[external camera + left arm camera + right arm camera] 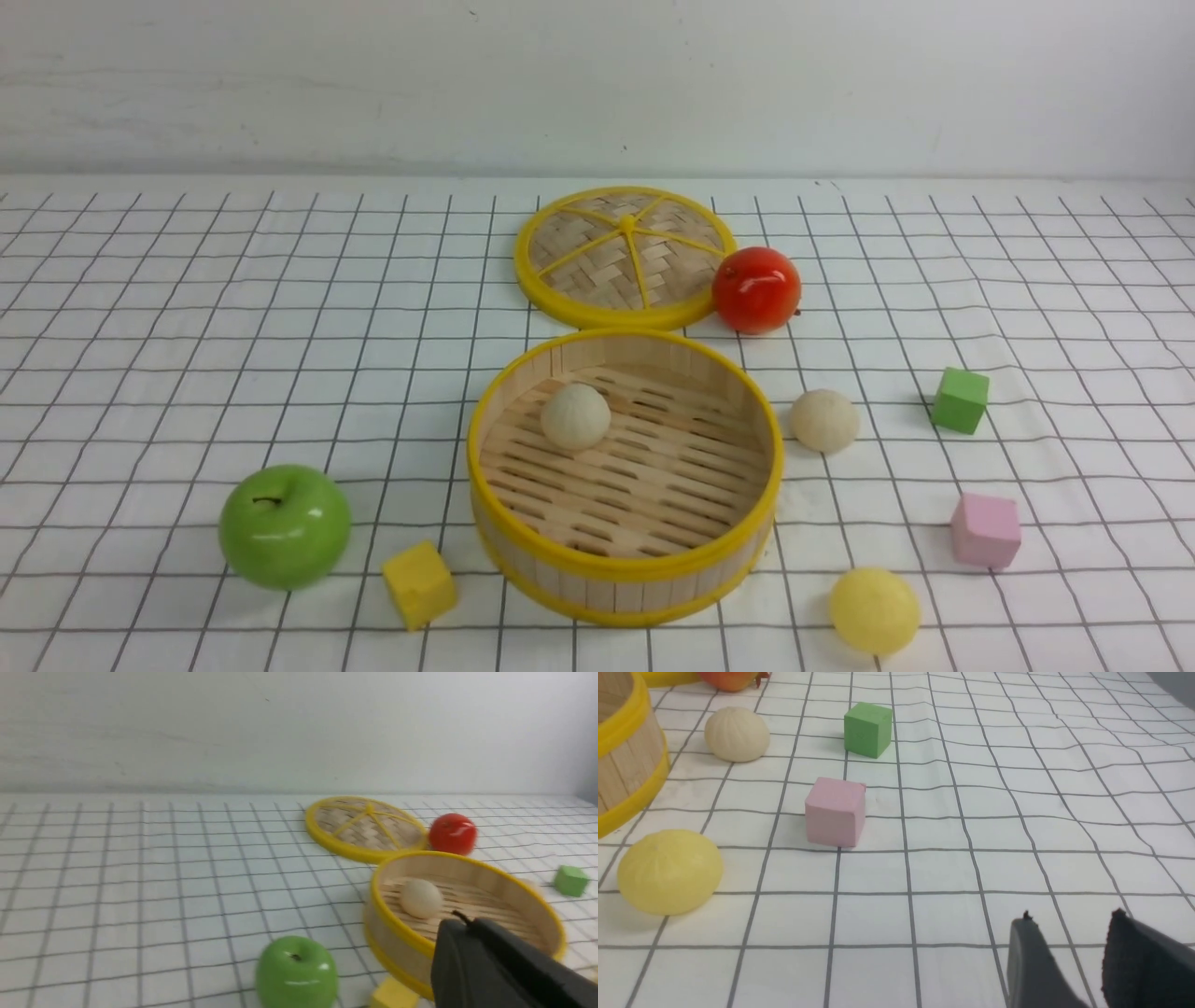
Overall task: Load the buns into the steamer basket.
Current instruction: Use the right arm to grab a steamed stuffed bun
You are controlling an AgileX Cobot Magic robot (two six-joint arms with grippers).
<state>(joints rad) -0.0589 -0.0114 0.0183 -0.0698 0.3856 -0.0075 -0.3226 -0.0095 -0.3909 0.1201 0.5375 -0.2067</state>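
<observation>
The steamer basket [624, 569] stands at the centre front; one off-white bun [575, 416] lies on its slatted floor. A second off-white bun [823, 420] sits on the cloth just right of the basket. The pale yellow bun [874, 610] lies at the front right. Neither arm shows in the front view. In the left wrist view my left gripper [462, 924] is shut and empty, held high and well short of the basket, with the bun [421, 898] inside beyond it. In the right wrist view my right gripper [1071, 921] is open and empty above bare cloth, well apart from the yellow bun [670, 871] and the off-white bun [736, 734].
The flat woven lid [624, 254] lies behind the basket with a shiny red fruit [756, 289] beside it. A green apple [284, 526] and a yellow cube [419, 584] sit front left. A green cube [959, 399] and a pink cube [985, 530] sit on the right.
</observation>
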